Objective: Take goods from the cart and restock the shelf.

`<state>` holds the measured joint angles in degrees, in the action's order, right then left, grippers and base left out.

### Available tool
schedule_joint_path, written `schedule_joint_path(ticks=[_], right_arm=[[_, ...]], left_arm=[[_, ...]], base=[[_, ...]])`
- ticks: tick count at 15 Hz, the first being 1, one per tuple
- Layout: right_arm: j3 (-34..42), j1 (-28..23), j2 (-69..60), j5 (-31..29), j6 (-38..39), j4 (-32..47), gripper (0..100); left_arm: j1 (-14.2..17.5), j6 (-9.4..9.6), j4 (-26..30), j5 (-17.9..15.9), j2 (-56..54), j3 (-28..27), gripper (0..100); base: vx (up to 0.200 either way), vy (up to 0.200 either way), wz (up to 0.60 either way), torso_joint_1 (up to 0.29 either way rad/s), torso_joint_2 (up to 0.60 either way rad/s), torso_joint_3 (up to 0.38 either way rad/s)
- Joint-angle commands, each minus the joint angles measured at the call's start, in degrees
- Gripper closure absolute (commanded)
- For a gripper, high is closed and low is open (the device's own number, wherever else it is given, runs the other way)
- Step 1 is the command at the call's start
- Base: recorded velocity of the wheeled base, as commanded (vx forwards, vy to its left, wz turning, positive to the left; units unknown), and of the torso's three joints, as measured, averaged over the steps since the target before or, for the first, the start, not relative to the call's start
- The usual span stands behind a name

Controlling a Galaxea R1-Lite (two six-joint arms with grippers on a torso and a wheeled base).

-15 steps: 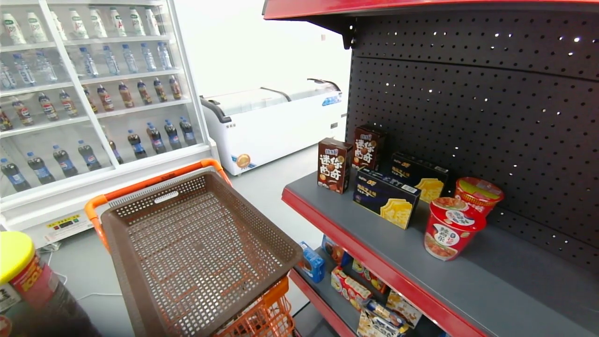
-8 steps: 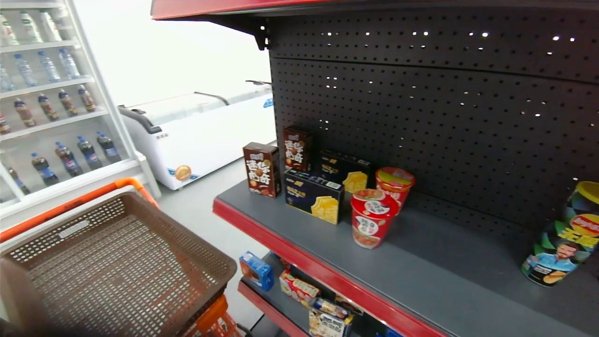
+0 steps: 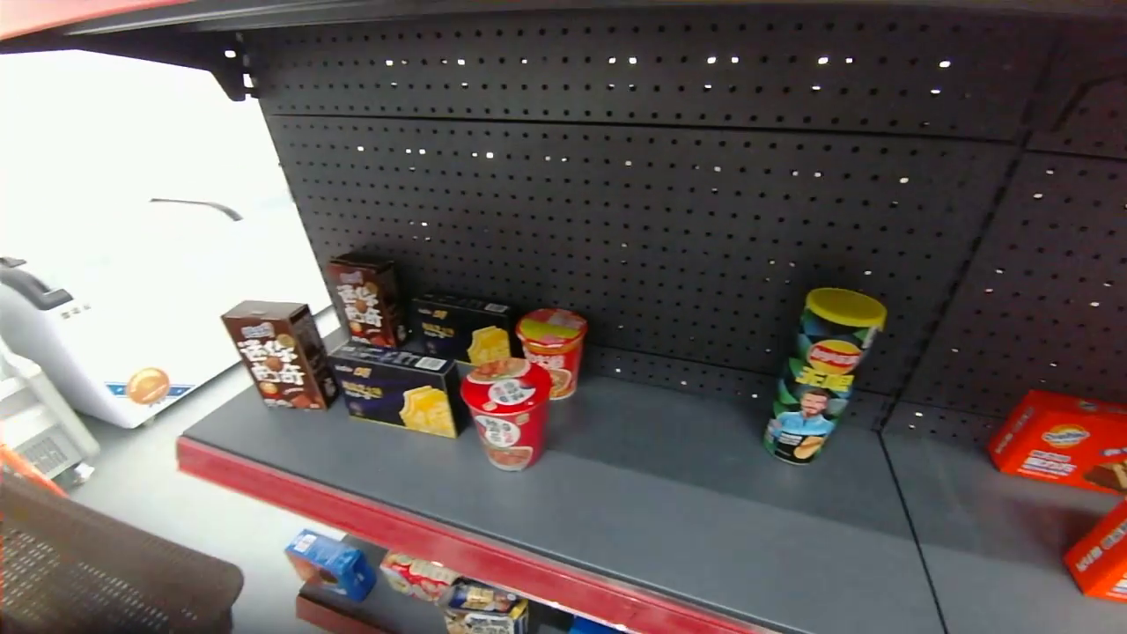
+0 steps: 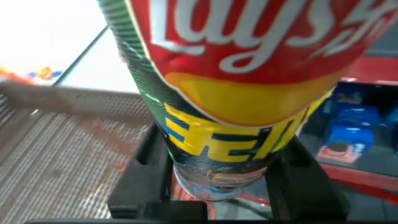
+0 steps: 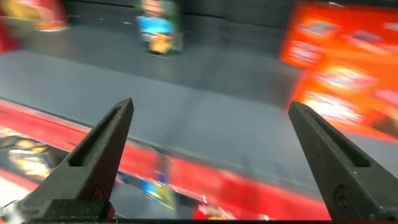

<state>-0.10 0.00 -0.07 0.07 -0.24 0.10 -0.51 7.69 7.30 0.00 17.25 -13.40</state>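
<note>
In the left wrist view my left gripper (image 4: 224,183) is shut on a chips can (image 4: 249,93) with a red, yellow and green label, held above the brown cart basket (image 4: 56,155). My right gripper (image 5: 214,130) is open with nothing between its fingers, hanging in front of the grey shelf (image 5: 205,93). On the shelf (image 3: 669,502) a matching chips can (image 3: 823,379) with a yellow lid stands upright near the pegboard; the right wrist view catches this can (image 5: 160,25) too. To its left stand two red cup noodles (image 3: 509,414) and several boxes (image 3: 401,387).
Orange boxes (image 3: 1057,436) sit at the shelf's right end, near my right gripper as orange boxes (image 5: 348,62). The shelf has a red front lip (image 3: 423,533). The cart basket corner (image 3: 97,572) is at lower left. More goods lie on the lower shelf (image 3: 414,581).
The head camera has swung to the right: the cart and fridge slid out to the left, and the shelf's chips can and orange boxes came into view.
</note>
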Motion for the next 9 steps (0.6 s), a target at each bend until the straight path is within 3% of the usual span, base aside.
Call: schedule_joint_path(ticks=[1,3,5,6,9], right_arm=[[0.01,0.00,0.07,0.01,-0.02,-0.01,0],[0.01,0.00,0.07,0.01,-0.02,-0.01,0],[0.01,0.00,0.07,0.01,0.07,-0.01,0],[0.01,0.00,0.07,0.01,-0.02,-0.01,0],[0.01,0.00,0.07,0.37,-0.46,0.08,0]], left_arm=[[-0.02,0.04,-0.10,0.09,0.59,-0.14,100],[0.25,0.04,-0.10,0.35,0.50,-0.14,100],[1.04,-0.22,-0.18,2.81,0.42,-0.67,100],[1.39,-0.31,-0.18,5.19,0.33,-0.93,100],[1.30,-0.31,-0.27,5.54,-0.81,-0.40,100]], base=[[0.000,0.000,-0.60,0.007,0.00,0.002],[0.000,0.000,-0.60,0.005,0.00,0.002],[0.000,0.000,-0.60,0.002,0.00,0.000],[0.000,0.000,0.00,0.000,0.00,0.000],[0.000,0.000,0.00,0.000,0.00,0.000]])
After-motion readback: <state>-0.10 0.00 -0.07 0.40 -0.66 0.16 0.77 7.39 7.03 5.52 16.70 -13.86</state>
